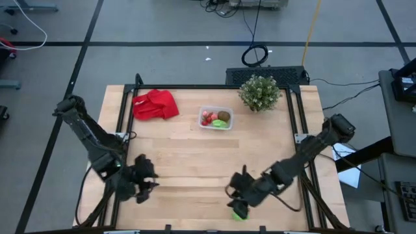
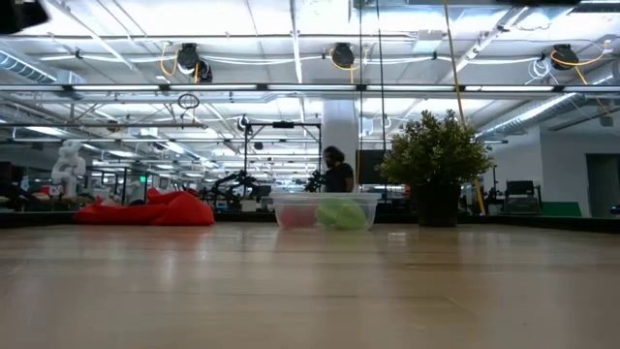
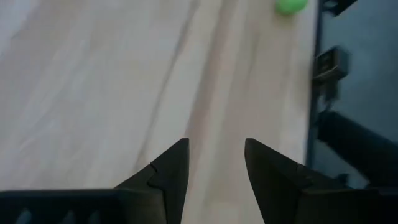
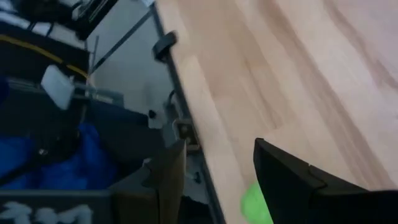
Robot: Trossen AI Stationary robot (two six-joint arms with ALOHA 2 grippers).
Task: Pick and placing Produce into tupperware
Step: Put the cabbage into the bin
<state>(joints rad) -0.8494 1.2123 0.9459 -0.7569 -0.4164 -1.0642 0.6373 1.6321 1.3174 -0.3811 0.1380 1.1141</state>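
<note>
Tupperware (image 1: 215, 117) at worktop (image 1: 195, 156) rear centre holding red, brown and green produce (image 1: 223, 117), stray green piece (image 1: 239, 211) at front edge beneath spread right tool (image 1: 239, 195), left tool (image 1: 144, 179) spread, front-left

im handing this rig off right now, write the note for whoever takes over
Left gripper: open, empty, over the near-left of the table.
Right gripper: open, empty, well above the green piece at the table's near edge; not gripped yet.
Tupperware: far centre, between the red cloth and the potted plant. It already holds red pieces, the brown oval and a green piece.
Done: everything but one piece is in.
Left: grasp the green piece at the near edge and carry it to the tupperware.
</note>
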